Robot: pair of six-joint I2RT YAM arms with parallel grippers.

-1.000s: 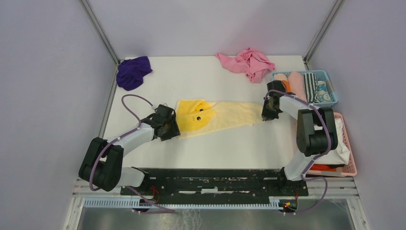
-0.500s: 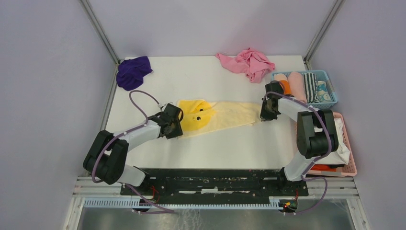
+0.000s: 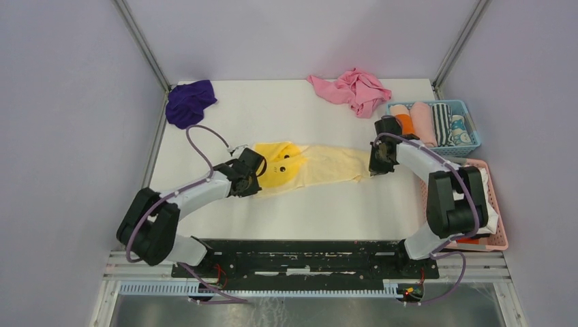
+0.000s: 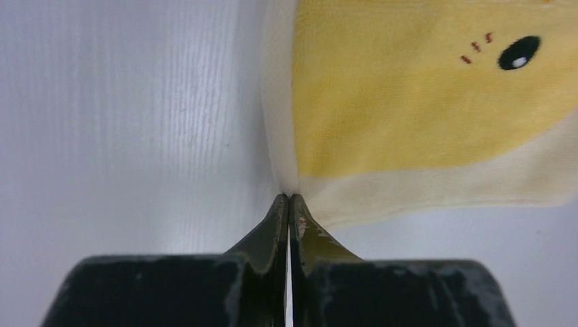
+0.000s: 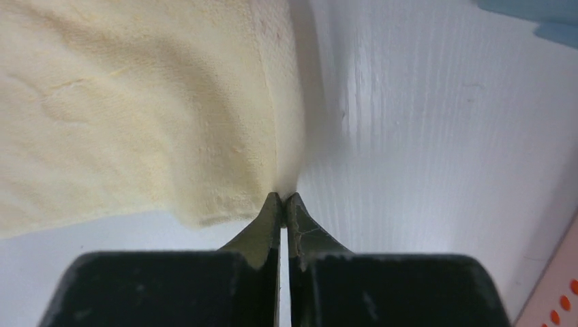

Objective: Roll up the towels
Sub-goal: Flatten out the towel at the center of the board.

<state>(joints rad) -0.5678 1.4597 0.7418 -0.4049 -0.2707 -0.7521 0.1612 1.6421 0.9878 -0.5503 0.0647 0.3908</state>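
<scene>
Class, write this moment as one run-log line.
yellow towel: spread out, rumpled | left claw: shut on left corner | right claw: shut on right corner | roll: not started

No word, number, label or brand can be read in any view.

The only marks are pictures, not writing. The yellow towel [image 4: 409, 116] carries a stitched face: in the left wrist view, a black oval eye [image 4: 519, 52] with a white glint, and just left of it three short red dashes [image 4: 476, 49]. From above, the same face shows as small dark dots on the towel's brighter yellow end. Right of the towel, in the blue basket [image 3: 470, 147], a rolled teal-and-white towel [image 3: 461, 129] bears printed figures too small to make out.
</scene>
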